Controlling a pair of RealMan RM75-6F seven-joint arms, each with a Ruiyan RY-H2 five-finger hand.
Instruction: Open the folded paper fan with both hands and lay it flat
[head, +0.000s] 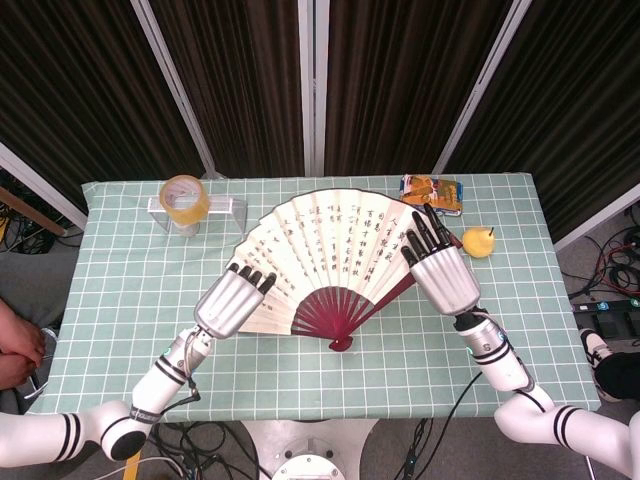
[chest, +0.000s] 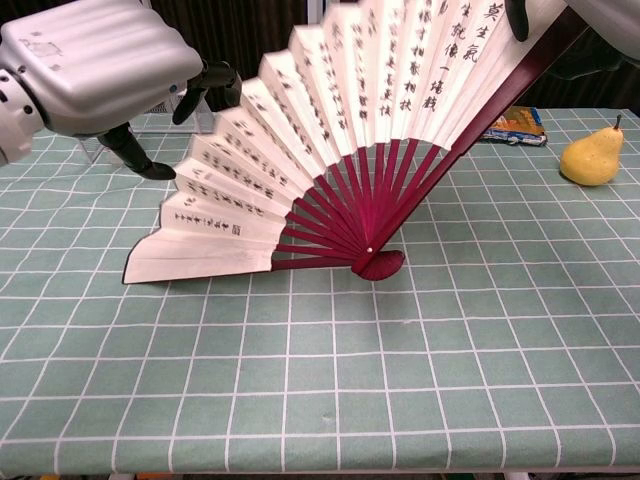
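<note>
The paper fan (head: 335, 250) is spread wide, its white face with black calligraphy turned up and toward me. Its dark red pivot (chest: 378, 264) and left guard stick rest on the table, while its right side is raised. My right hand (head: 440, 275) holds the right guard stick near its top, with a fingertip (chest: 518, 15) over the paper. Hovering by the fan's left folds, my left hand (head: 232, 303) has its fingers (chest: 205, 85) spread and nothing between them. In the chest view the right hand is mostly cut off.
A tape roll (head: 184, 197) sits on a clear stand (head: 228, 208) at the back left. A snack packet (chest: 515, 125) and a yellow pear (chest: 590, 155) lie at the back right. The checked green cloth (chest: 320, 380) stretches to the near edge.
</note>
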